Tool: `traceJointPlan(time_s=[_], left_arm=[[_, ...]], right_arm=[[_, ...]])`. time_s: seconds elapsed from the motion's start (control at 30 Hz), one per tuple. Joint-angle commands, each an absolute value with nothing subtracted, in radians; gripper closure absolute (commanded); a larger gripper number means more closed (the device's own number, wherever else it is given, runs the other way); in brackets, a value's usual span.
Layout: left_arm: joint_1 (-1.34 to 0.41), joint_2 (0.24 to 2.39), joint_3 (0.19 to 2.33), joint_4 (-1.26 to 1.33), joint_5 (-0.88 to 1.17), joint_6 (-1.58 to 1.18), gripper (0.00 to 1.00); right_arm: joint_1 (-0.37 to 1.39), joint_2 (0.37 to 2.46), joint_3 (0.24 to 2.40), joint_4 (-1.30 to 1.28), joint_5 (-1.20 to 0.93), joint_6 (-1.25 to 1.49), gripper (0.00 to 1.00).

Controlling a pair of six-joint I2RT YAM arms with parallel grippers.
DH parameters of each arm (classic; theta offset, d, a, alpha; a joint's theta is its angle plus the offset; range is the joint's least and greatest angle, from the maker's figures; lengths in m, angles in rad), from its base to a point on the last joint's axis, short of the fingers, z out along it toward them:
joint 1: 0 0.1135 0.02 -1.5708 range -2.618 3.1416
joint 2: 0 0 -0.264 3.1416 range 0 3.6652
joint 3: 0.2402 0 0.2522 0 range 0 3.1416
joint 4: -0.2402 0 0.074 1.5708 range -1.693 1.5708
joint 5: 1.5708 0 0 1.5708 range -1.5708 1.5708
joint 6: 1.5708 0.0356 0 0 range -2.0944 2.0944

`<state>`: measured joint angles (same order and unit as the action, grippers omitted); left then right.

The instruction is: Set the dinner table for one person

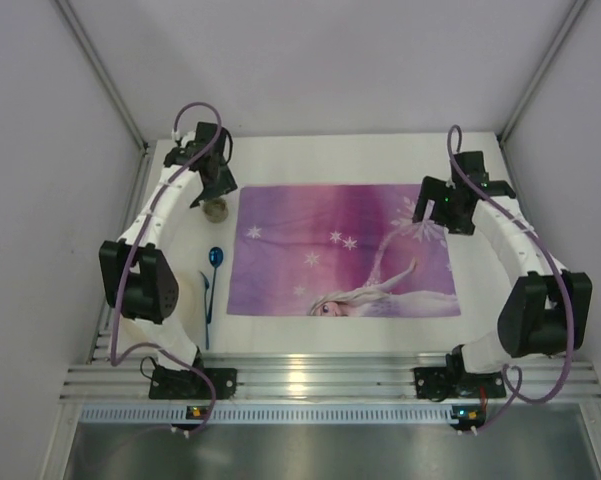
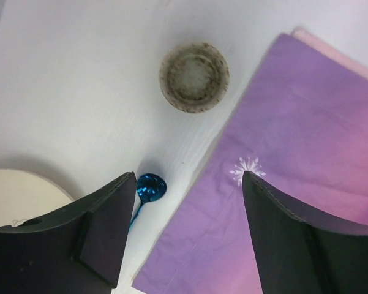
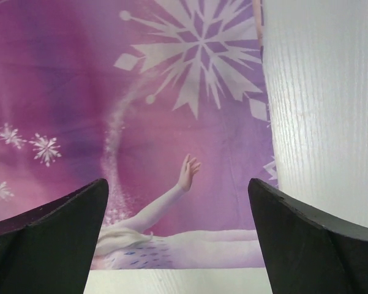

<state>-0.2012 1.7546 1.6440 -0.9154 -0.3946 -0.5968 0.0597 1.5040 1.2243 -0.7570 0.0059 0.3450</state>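
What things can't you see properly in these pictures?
Blue spoon: left wrist view, most of the handle hidden behind the left gripper.
Pale round thing: same view, cut off by the edge; cannot tell what it is.
Small cup: top view, tiny and partly under the left gripper.
Princess on the placemat: right wrist view, face hidden by the right gripper.

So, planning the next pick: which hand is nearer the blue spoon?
Left. The left hand hovers just beyond the blue spoon; the right hand is over the placemat's opposite edge.

Handle of the blue spoon (image 2: 150, 186) — hidden from us behind a finger (image 2: 104, 233); at eight o'clock a pale disc (image 2: 24, 193) runs off frame.
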Motion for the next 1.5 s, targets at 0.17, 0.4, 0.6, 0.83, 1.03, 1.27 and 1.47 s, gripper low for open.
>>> traceJointPlan(time_s=[0.17,0.4,0.6,0.83,1.03,1.27,1.47], left_arm=[[-0.051,1.873,1.672,-0.875,-0.385,-0.539,0.33],[-0.015,1.966,1.703,-0.827,-0.328,-0.520,0.38],[-0.008,2.049,1.744,-0.815,-0.307,-0.520,0.39],[-0.008,2.140,1.778,-0.816,-0.293,-0.523,0.54],[-0.008,2.192,1.833,-0.834,-0.284,-0.520,0.70],[-0.006,2.253,1.989,-0.913,-0.232,-0.537,1.00],[-0.132,2.181,2.084,-0.881,-0.177,-0.508,1.00]], right_arm=[[0.101,1.353,1.137,-0.795,-0.046,0.399,0.03],[0.101,1.345,1.123,-0.804,-0.022,0.390,0.03],[0.101,1.368,1.135,-0.807,-0.011,0.388,0.03],[0.101,1.419,1.175,-0.810,-0.008,0.388,0.04],[0.101,1.457,1.216,-0.815,-0.009,0.380,0.04],[0.101,1.463,1.221,-0.818,-0.009,0.374,0.04],[0.101,1.419,1.207,-0.830,0.023,0.374,0.04]])
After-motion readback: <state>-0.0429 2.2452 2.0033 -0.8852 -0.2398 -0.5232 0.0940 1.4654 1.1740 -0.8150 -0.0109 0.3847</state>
